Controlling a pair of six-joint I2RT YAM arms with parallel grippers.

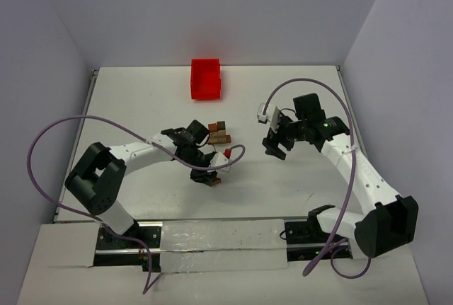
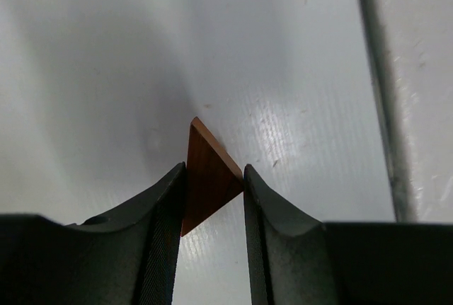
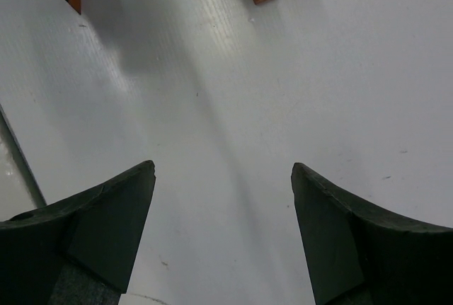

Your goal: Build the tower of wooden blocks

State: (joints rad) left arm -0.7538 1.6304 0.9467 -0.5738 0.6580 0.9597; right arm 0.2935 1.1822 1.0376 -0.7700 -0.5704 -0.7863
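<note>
Wood block tower (image 1: 219,133): a small cluster of tan and brown pieces at mid-surface (image 1: 141,100), between the two arms.
Left claw (image 1: 211,177): closed on a flat reddish-brown block (image 2: 209,177), pinched by its sides and held low on the near side of the tower, probably ready to be carried to the stack.
Right claw (image 3: 223,170): spread wide and holding nothing, hovering to the right of the tower and apart from it.
Red bin (image 1: 205,78): at the far edge, well behind the tower.
In the way: nothing lies between block and tower, but the left arm's cable (image 1: 237,151) loops close by.
</note>
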